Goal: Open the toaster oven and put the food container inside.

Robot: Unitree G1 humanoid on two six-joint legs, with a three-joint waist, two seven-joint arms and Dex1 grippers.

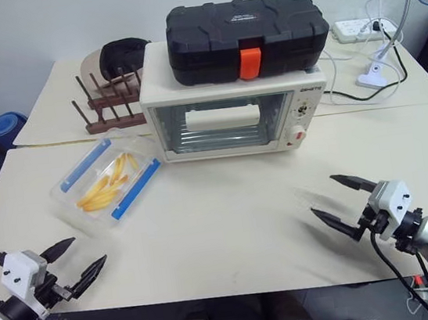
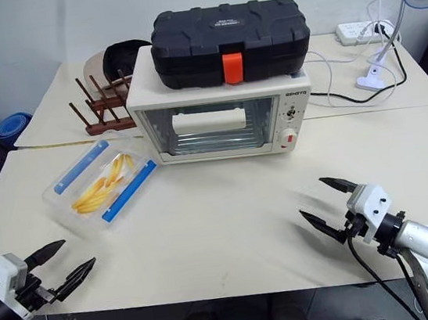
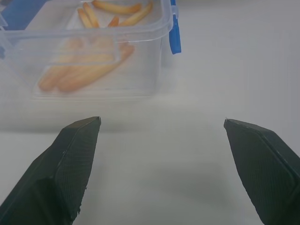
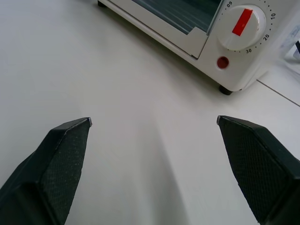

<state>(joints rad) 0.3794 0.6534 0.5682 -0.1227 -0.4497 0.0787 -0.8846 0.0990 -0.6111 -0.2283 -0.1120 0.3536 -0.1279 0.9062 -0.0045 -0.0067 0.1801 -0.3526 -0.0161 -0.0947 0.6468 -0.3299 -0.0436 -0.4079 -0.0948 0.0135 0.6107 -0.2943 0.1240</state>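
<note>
The cream-white boxy toaster oven [image 1: 235, 114] stands at the back of the pale counter [image 1: 231, 229], its glass drop-down door closed with the white bar handle [image 1: 222, 117] across it. A small dark brand word sits at the top right of its front, too small to read; in the right wrist view its white timer dial [image 4: 243, 26] carries a red pointer and the numerals 60, 10, 20 and 30, with a round red button [image 4: 222, 62] below. A black hard plastic case [image 1: 245, 37] with an orange latch lies on the oven's top, its moulded label unreadable. To the oven's left, on the counter, lies the shallow clear plastic food container [image 1: 108, 182] with blue side clips and yellow strips of food inside, lid on. Behind it stands a brown wooden dish rack [image 1: 108, 103]. The left claw [image 1: 79, 261] hovers near the counter's front edge, wide open and empty, facing the container. The right claw [image 1: 343, 200] hovers over the counter at front right, equally wide open, holding nothing.
</note>
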